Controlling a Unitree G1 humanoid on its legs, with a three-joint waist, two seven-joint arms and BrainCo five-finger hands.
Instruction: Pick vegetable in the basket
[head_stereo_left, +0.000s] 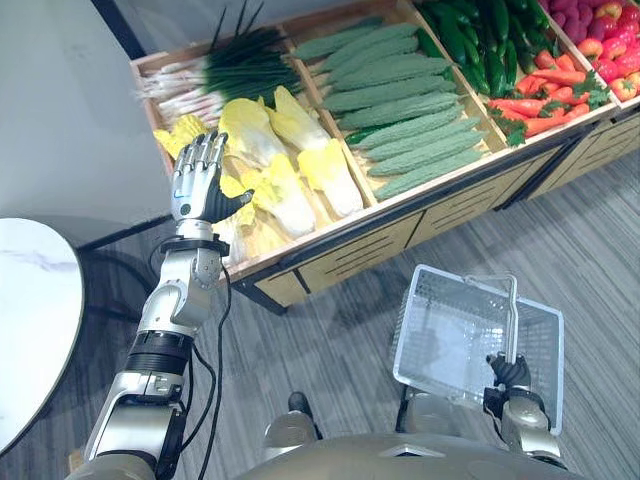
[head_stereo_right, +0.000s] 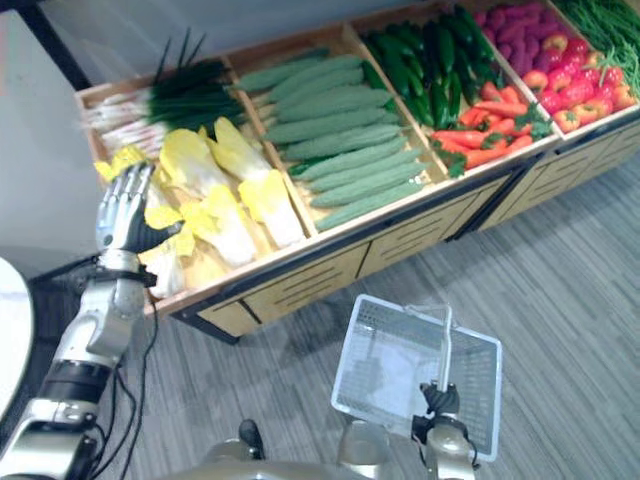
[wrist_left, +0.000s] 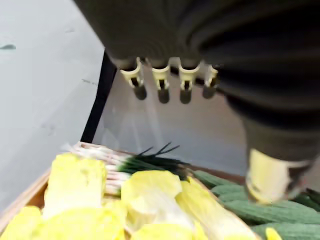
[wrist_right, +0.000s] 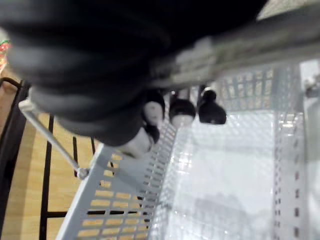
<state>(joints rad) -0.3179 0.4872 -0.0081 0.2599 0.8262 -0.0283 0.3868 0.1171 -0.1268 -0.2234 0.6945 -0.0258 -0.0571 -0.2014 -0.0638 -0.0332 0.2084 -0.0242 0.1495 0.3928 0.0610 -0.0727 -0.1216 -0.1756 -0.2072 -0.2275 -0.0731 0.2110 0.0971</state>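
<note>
Grey plank flooring (head_stereo_left: 600, 260) is seen in front of a wooden produce stand (head_stereo_left: 400, 225), whose top is divided into open compartments. At the stand's left end, yellow-white cabbages (head_stereo_left: 300, 150) are piled in the near part of the compartment, with spring onions (head_stereo_left: 230, 75) laid behind them. In the next compartment, bumpy green gourds (head_stereo_left: 400, 100) are stacked in rows. Further right along the stand, dark green cucumbers (head_stereo_left: 480, 40) and orange carrots (head_stereo_left: 545, 100) are held, and red produce (head_stereo_left: 610, 50) is seen at the far right end.

The left hand (head_stereo_left: 197, 180) is raised over the stand's near left corner, above the cabbages. Its fingers (wrist_left: 162, 85) are straight and apart, and nothing is held. A gap between them and the cabbages is seen in the left wrist view.

A white mesh basket (head_stereo_left: 407, 318) is held in front of the stand, over the floor. Its handle (head_stereo_left: 514, 320) is gripped by the right hand (head_stereo_left: 510, 372), whose fingers (wrist_right: 182, 110) are curled round it. A round white table (head_stereo_left: 30, 300) is seen to the left of the stand.
</note>
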